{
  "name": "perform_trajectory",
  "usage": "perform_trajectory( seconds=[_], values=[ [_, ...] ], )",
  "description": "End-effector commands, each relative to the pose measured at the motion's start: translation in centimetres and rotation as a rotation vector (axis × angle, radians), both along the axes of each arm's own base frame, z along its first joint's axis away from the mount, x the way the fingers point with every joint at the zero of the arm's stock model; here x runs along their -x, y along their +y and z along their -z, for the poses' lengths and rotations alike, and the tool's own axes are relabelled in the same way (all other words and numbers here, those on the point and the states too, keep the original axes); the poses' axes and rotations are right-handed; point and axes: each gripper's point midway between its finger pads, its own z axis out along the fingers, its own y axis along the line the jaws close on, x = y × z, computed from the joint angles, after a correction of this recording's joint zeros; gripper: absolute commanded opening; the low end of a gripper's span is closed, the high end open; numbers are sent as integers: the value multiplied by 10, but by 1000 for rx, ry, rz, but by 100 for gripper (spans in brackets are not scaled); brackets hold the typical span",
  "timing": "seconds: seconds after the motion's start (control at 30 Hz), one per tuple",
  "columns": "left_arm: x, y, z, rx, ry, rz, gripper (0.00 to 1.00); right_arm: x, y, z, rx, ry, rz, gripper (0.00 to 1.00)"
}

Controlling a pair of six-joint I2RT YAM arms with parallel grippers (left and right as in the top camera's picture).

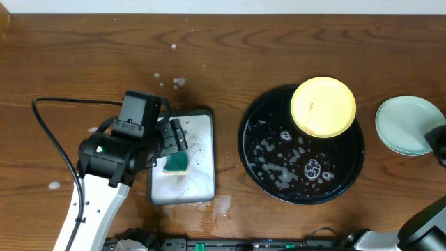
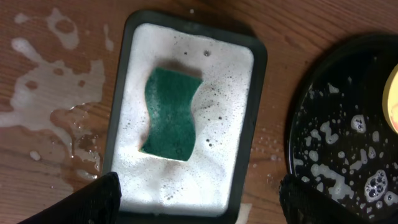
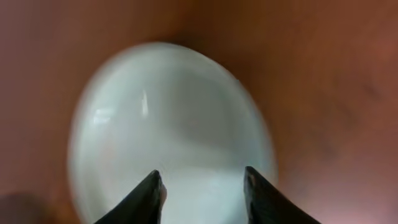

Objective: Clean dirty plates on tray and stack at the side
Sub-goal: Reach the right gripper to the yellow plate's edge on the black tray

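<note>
Two arms, jaws released, over a brown wooden table (image 1: 83,56).
The left gripper (image 2: 199,208) hangs, jaws wide apart, over a green wavy-edged sponge (image 2: 172,115) in a foamy small white rectangular dark-rimmed tray (image 2: 261,87). The right gripper (image 3: 202,190), jaws apart and empty, is above a pale mint-white round plate (image 3: 168,118) on the table, just right of the large round glossy black tray (image 1: 245,150), whose far side bears a yellow round plate (image 1: 323,106).
</note>
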Motion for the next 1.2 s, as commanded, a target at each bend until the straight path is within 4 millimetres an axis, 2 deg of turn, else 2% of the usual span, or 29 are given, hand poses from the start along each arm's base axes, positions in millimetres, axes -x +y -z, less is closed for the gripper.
perform_trajectory(
  seconds=[0.0, 0.03, 0.07, 0.1, 0.17, 0.23, 0.4, 0.5, 0.67, 0.7, 0.77, 0.8, 0.83, 0.9, 1.1, 1.17],
  values=[
    [-1, 1, -2, -3, -3, 1, 82, -53, 61, -51, -12, -247, -370, 39],
    [-1, 1, -2, -3, -3, 1, 82, -61, 79, -60, -6, -282, -454, 40],
    [-1, 1, -2, -3, -3, 1, 82, -70, 107, -66, 13, -287, -553, 43],
    [-1, 1, -2, -3, -3, 0, 82, -75, 125, -65, 34, -269, -616, 46],
    [-1, 1, -2, -3, -3, 1, 82, -81, 153, -56, 78, -210, -710, 52],
    [-1, 1, -2, -3, -3, 1, 82, -90, 179, -26, 233, -23, -765, 56],
    [-1, 1, -2, -3, -3, 1, 82, -102, 179, 0, 439, 146, -746, 54],
    [-1, 1, -2, -3, -3, 1, 82, -109, 182, 20, 424, 155, -765, 51],
    [-1, 1, -2, -3, -3, 1, 82, -110, 183, 51, 385, 194, -783, 50],
    [-1, 1, -2, -3, -3, 1, 82, -110, 185, 55, 372, 196, -791, 43],
    [-1, 1, -2, -3, -3, 1, 82, -108, 193, 61, 327, 188, -810, 18],
    [-1, 1, -2, -3, -3, 1, 82, -107, 195, 62, 307, 186, -811, 6],
    [-1, 1, -2, -3, -3, 1, 82, -105, 199, 60, 286, 180, -811, 1],
    [-1, 1, -2, -3, -3, 1, 82, -102, 203, 53, 258, 169, -808, 1],
    [-1, 1, -2, -3, -3, 1, 82, -80, 222, -7, 215, 96, -813, 1],
    [-1, 1, -2, -3, -3, 0, 82, -66, 238, -21, 171, 86, -834, 1]
  ],
)
